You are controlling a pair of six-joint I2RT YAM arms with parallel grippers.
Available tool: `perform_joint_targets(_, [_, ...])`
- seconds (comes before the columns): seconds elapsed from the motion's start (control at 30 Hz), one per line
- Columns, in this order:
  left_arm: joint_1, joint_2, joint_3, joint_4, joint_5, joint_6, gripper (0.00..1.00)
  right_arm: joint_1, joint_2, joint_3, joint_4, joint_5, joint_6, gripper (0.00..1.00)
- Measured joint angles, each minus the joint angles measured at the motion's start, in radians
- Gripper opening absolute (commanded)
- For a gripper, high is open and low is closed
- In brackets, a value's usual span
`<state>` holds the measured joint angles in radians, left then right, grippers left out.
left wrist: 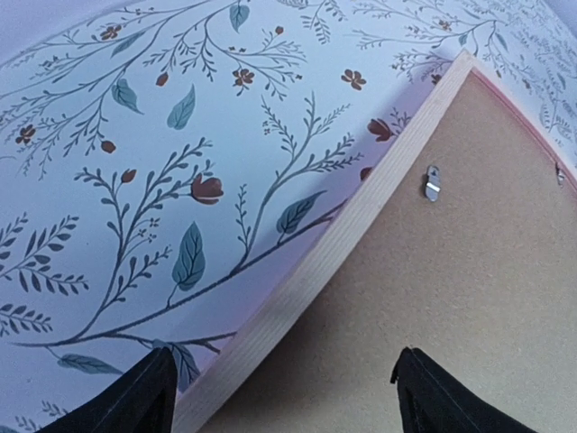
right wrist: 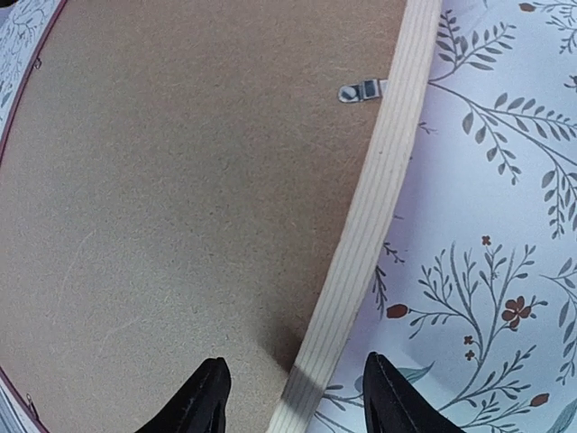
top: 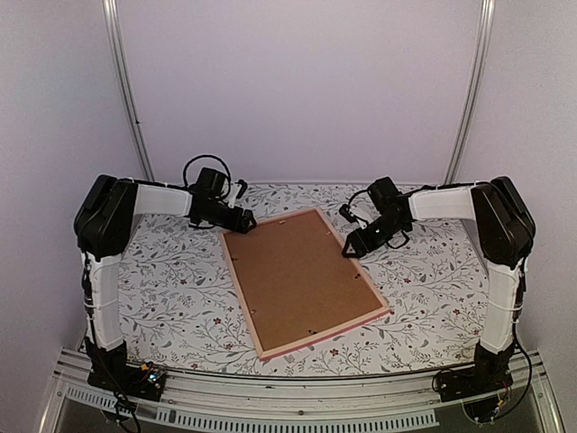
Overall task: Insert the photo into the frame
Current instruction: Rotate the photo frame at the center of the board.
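Frame (top: 325, 335) lies face down mid-table (top: 171, 289), brown backing board (top: 302, 275) seated inside its rails; you can't see the photo, presumably underneath. You're likely finishing: next, check the turn clips (left wrist: 433, 183). Left end effector (top: 242, 219) and right end effector (top: 352, 248) hover spread astride the far rails, pinching nothing.

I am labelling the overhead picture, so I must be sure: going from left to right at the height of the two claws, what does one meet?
Left arm → left claw → pink picture frame, lying back side up → right claw → right arm.
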<state>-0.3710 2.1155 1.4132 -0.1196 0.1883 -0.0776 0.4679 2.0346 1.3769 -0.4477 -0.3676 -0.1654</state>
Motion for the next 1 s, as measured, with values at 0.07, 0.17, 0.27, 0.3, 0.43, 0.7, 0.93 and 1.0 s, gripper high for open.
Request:
perform_joint_targets(0.07, [0.001,0.041,0.055,-0.026,0.001,0.023,0.81,-0.014,0.000,0.004,-0.001,-0.013,0.020,0.54])
perform_joint_targets(0.17, [0.002,0.107,0.151,-0.068,0.008,0.045,0.73,-0.033,0.000,0.004,-0.005,-0.024,0.050,0.54])
perform_joint_targets(0.27, [0.003,0.170,0.234,-0.108,0.015,0.056,0.65,-0.042,-0.001,0.004,-0.011,-0.032,0.071,0.54])
perform_joint_targets(0.3, [0.003,0.189,0.257,-0.119,0.018,0.063,0.62,-0.043,-0.001,0.002,-0.013,-0.032,0.077,0.54])
perform_joint_targets(0.43, [0.005,0.242,0.320,-0.159,0.048,0.076,0.54,-0.043,-0.020,-0.038,-0.015,-0.032,0.103,0.54])
perform_joint_targets(0.7, [0.004,0.249,0.337,-0.179,0.071,0.102,0.32,-0.060,-0.090,-0.110,-0.034,-0.040,0.176,0.55])
perform_joint_targets(0.93, [0.003,0.214,0.280,-0.143,0.006,0.067,0.23,-0.113,-0.111,-0.109,-0.039,-0.048,0.232,0.58])
perform_joint_targets(1.0, [0.003,0.188,0.240,-0.131,-0.018,0.031,0.22,-0.126,-0.111,-0.108,-0.046,-0.038,0.250,0.60])
